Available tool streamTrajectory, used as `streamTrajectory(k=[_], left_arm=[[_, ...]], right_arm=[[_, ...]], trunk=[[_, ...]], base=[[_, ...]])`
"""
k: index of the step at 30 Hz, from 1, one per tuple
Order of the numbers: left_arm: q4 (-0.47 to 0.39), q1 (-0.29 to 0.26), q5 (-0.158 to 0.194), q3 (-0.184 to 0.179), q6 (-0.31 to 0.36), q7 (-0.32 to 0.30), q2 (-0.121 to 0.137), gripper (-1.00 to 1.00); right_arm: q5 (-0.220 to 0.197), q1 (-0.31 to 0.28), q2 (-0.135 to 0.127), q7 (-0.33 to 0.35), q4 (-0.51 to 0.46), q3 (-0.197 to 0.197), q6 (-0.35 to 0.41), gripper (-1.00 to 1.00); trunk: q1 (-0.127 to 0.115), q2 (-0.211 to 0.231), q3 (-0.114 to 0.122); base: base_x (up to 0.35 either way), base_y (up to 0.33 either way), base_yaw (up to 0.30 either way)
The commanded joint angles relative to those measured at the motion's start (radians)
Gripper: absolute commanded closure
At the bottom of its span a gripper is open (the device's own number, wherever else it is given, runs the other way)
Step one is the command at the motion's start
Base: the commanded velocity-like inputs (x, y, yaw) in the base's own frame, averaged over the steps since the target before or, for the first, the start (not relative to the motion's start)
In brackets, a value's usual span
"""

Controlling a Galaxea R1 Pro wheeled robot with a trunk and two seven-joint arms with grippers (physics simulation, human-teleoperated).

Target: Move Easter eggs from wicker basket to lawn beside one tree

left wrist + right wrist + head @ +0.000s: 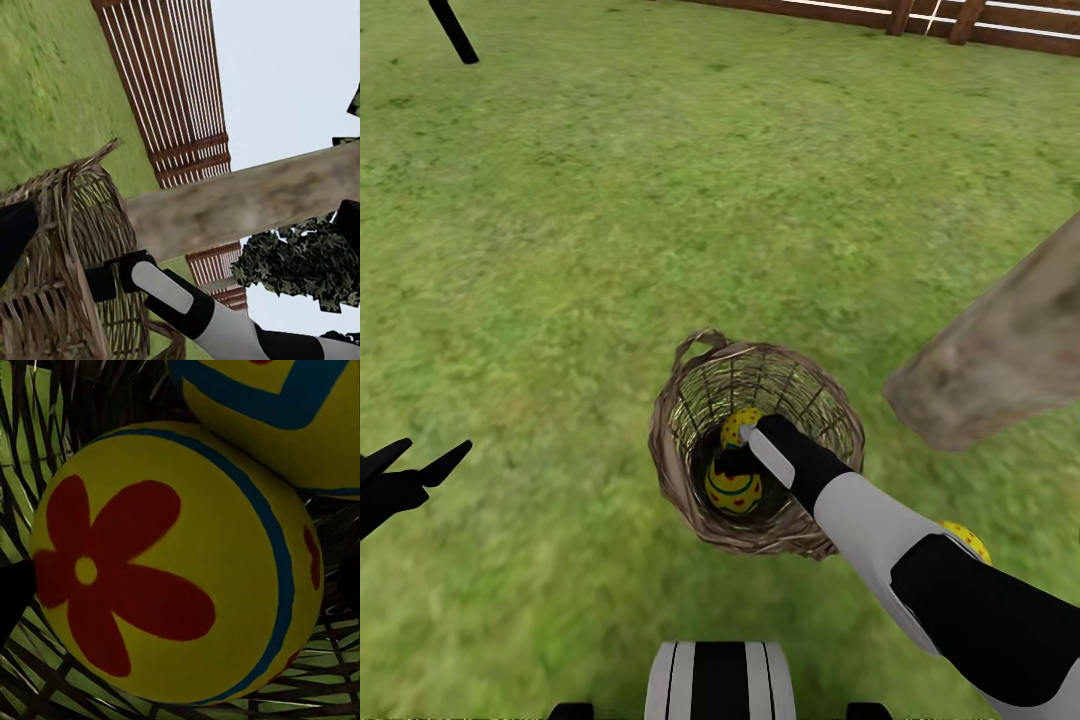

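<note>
Reaching into wicker basket (760,450), right tool (738,450) just above flowered egg (176,562) — grip state unclear; two eggs inside, third egg (966,540) on lawn (610,220).

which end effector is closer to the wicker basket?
Right. The right end effector is down inside the wicker basket among the eggs; the left end effector hovers apart over the lawn.

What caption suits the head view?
Right tool reaches into the wicker basket holding two Easter eggs; a third egg lies beside the tree.
</note>
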Motion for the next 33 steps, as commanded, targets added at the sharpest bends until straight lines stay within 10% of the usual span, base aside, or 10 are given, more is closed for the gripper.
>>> streamTrajectory(k=[1,7,8,33], left_arm=[[0.0,0.0,0.004,0.0,0.007,0.0,0.0,-1.0],[0.0,0.0,0.004,0.0,0.007,0.0,0.0,-1.0],[0.001,0.0,0.004,0.0,0.007,0.0,0.0,-1.0],[-0.002,0.0,0.01,0.002,0.007,-0.002,-0.017,-1.0]], right_arm=[[-0.005,-0.001,0.0,-0.01,0.0,0.005,0.002,-1.0],[-0.007,-0.001,0.0,-0.006,0.0,0.005,0.003,-1.0],[-0.007,-0.001,0.0,-0.005,0.0,0.005,0.003,1.0],[-0.009,-0.001,0.0,-0.006,-0.003,0.002,0.01,1.0]], trunk=[[0.0,-0.001,-0.005],[0.001,-0.001,-0.012],[0.001,-0.001,-0.012],[0.002,-0.001,-0.016]], base=[[0.0,0.0,0.0],[0.0,0.0,0.0],[0.0,0.0,0.0],[0.0,0.0,0.0]])
